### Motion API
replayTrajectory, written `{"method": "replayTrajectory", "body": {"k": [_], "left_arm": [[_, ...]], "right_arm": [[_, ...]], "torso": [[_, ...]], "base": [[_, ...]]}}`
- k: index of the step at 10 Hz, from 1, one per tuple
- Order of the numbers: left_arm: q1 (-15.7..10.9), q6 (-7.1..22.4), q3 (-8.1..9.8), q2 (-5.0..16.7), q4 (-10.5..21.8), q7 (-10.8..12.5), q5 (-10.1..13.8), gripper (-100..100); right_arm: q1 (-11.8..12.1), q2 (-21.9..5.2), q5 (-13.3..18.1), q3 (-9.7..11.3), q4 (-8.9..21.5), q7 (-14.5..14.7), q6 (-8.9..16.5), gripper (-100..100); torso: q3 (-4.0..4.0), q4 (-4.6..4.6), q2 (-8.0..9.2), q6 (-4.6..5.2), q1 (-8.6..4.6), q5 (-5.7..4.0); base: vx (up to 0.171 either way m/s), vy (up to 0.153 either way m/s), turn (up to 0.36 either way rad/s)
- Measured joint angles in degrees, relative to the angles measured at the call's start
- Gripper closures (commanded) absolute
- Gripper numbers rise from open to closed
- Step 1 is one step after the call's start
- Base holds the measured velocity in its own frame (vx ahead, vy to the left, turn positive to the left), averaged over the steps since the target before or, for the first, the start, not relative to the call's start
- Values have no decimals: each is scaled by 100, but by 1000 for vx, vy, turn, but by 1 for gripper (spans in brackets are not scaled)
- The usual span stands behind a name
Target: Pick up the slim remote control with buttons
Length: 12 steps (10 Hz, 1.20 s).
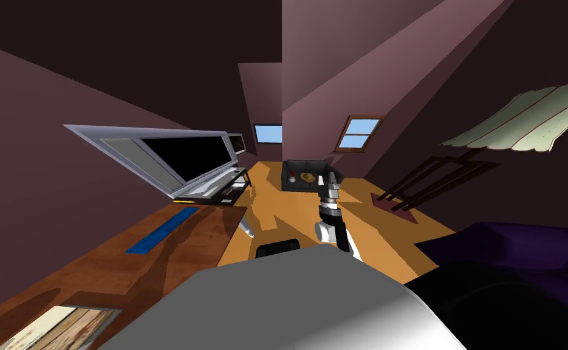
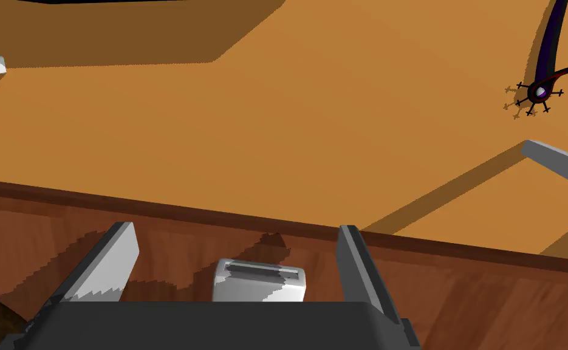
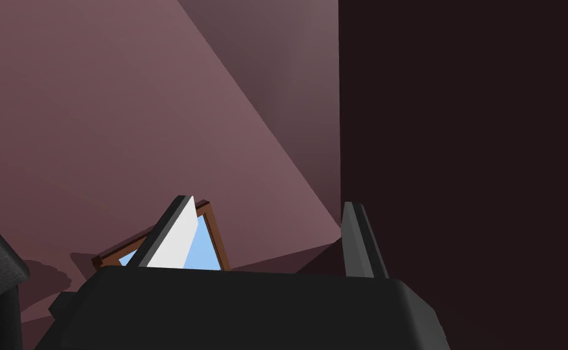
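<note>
My Left hand (image 2: 234, 231) spread around the light grey slim remote (image 2: 259, 281), untouched.
Brown wooden tabletop (image 2: 489, 291) edge near, hand's twelve o'clock; right hand (image 3: 267, 200) apart.

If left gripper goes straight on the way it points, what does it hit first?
Likely the light grey slim remote control lying on the brown wooden table, between the fingers of the open left gripper. Depth is unclear; it might pass over it toward the orange floor.

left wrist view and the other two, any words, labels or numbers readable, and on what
None readable. The light grey remote between the open fingers of the left gripper shows no legible marks; the blue strip on the wooden table is plain.
</note>
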Motion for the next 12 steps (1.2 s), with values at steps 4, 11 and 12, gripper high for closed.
{"method": "replayTrajectory", "body": {"k": [4, 11, 12], "left_arm": [[-264, 37, -108, 16, 486, -67, 16, 0], [-405, 183, -33, -322, 692, -140, -110, 100], [-405, 183, -33, -322, 692, -140, -110, 100]], "right_arm": [[1, 1, 0, 1, 0, 0, 0, 0], [1, 2, 0, 2, 0, 0, 0, 0], [1, 2, 0, 2, 0, 0, 0, 0]], "torso": [[8, 4, 12, -9, -47, -6], [-3, 0, -6, -9, -87, -17], [-3, 0, -6, -9, -87, -17]], "base": [[-47, 102, -98], [-2, 19, 3], [0, 0, 0]]}}
